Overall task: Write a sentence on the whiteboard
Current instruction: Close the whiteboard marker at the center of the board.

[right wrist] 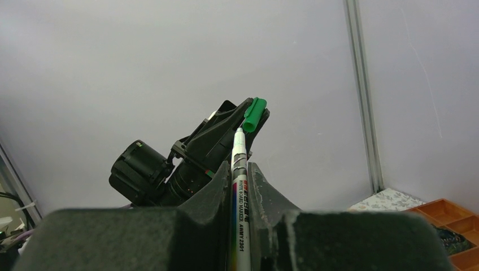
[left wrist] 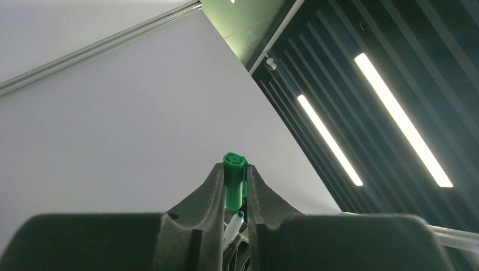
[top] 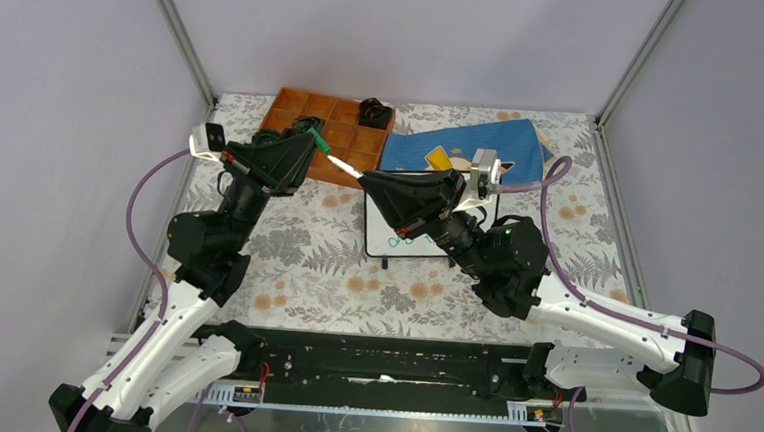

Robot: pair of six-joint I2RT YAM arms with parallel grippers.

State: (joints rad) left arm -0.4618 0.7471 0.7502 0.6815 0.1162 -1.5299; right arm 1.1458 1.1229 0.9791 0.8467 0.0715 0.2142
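The pen (right wrist: 239, 195) points at its cap (right wrist: 255, 114).
The left jaws pinch the green cap and the right jaws grip the pen, so the two line up. The whiteboard (top: 375, 236) lies mid-frame on the counter (top: 295, 261) below.

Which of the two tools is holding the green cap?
The left tool, pinching the green cap between its fingers; the right tool grips the white marker instead.

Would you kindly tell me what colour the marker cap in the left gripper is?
Green; the cap shows best in the left wrist view.
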